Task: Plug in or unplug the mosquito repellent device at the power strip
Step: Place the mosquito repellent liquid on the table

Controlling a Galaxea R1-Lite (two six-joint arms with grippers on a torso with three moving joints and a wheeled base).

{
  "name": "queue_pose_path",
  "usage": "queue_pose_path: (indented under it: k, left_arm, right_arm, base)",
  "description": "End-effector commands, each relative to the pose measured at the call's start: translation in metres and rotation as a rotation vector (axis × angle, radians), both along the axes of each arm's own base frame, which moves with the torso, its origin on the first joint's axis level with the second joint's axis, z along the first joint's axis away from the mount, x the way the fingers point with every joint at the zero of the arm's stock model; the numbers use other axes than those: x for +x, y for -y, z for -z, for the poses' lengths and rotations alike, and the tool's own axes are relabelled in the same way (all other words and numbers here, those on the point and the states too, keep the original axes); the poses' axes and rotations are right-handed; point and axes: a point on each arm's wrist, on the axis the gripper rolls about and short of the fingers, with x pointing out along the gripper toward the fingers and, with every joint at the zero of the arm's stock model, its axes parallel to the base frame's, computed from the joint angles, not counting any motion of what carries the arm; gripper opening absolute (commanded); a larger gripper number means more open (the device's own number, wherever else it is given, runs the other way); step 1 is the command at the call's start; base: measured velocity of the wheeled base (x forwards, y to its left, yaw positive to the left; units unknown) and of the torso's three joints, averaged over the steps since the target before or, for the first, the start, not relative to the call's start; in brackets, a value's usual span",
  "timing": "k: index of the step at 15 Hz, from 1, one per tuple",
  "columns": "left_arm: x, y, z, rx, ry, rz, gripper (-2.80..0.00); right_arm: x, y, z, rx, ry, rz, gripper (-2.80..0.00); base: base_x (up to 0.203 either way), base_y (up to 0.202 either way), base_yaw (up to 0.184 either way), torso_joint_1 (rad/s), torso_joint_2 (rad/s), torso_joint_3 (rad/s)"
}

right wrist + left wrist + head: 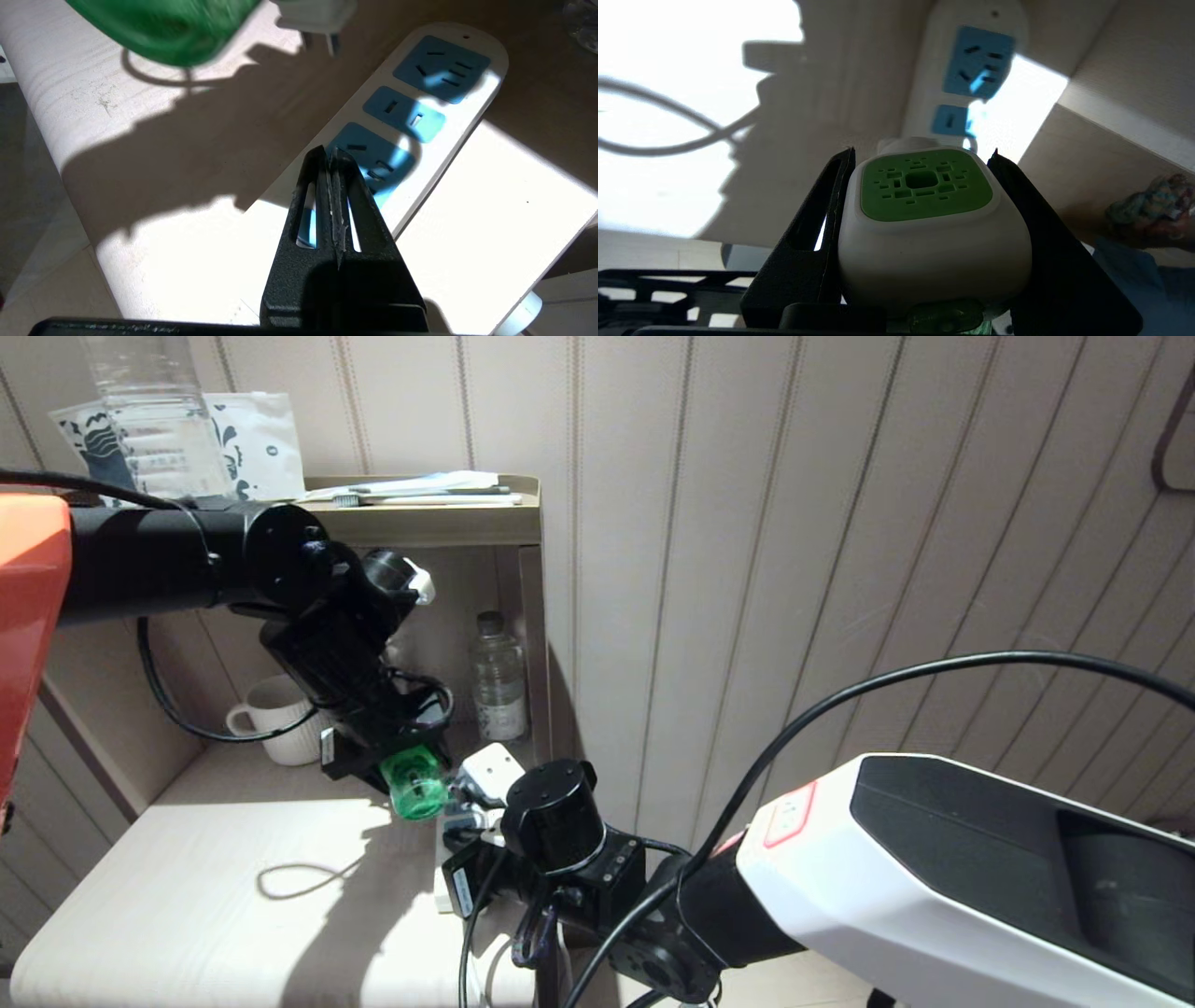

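Mosquito repellent device hangs above the sunlit pale wood-grain tabletop.

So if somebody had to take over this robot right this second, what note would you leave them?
Left gripper: shut on the mosquito repellent device, held in the air above the table, prongs bare.
Right gripper: shut, empty, tips over the power strip.
Done: device is out of the strip; the visible sockets are free.
Left: plug it in or set it down, whichever is wanted.

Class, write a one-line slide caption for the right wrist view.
Shut right gripper over the power strip while the mosquito repellent device hangs above it, prongs clear.
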Motion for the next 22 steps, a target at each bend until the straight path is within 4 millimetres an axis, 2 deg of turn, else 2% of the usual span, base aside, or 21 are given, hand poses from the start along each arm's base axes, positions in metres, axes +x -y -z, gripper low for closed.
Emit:
queue_pose_path:
  k: [1,2,4,12,14,19,22]
  left_arm:
    - [-0.001,-0.01,-0.004,0.0,-0.006,-0.027,-2.8]
    - [-0.001,-0.01,-0.004,0.001,-0.006,-0.027,-2.8]
    - [-0.003,-0.022,-0.003,0.008,-0.041,-0.058,-2.8]
    - [-0.011,-0.032,0.008,0.036,-0.097,-0.071,-2.8]
    - [-0.014,-0.034,0.008,0.036,-0.096,-0.073,-2.8]
    - [-0.017,-0.038,0.018,0.043,-0.102,-0.068,-2.8]
    - [-0.013,-0.056,0.03,0.054,-0.102,-0.092,-2.8]
  right_arm:
    - [-0.001,0.002,-0.013,0.027,0.02,0.0,-2.8]
    - [-0.001,0.002,-0.013,0.027,0.02,0.0,-2.8]
    - [-0.003,0.004,-0.03,0.058,0.044,0.001,-2.8]
    - [-0.014,0.02,-0.076,0.12,0.105,0.007,-2.8]
    - [-0.022,0.031,-0.097,0.136,0.125,0.006,-2.8]
    - [-0.036,0.062,-0.113,0.1,0.118,0.019,-2.8]
    - [-0.048,0.092,-0.139,0.124,0.143,0.048,-2.8]
  base:
    - [0.0,0.0,0.0,0.0,0.0,0.0]
    - [0.0,0.0,0.0,0.0,0.0,0.0]
    - [0.0,0.0,0.0,0.0,0.0,0.0]
    - [0.0,0.0,0.0,0.0,0.0,0.0]
    - [0.0,0.0,0.0,0.0,0.0,0.0]
    - [0.0,0.0,0.0,0.0,0.0,0.0]
    - [0.0,0.0,0.0,0.0,0.0,0.0]
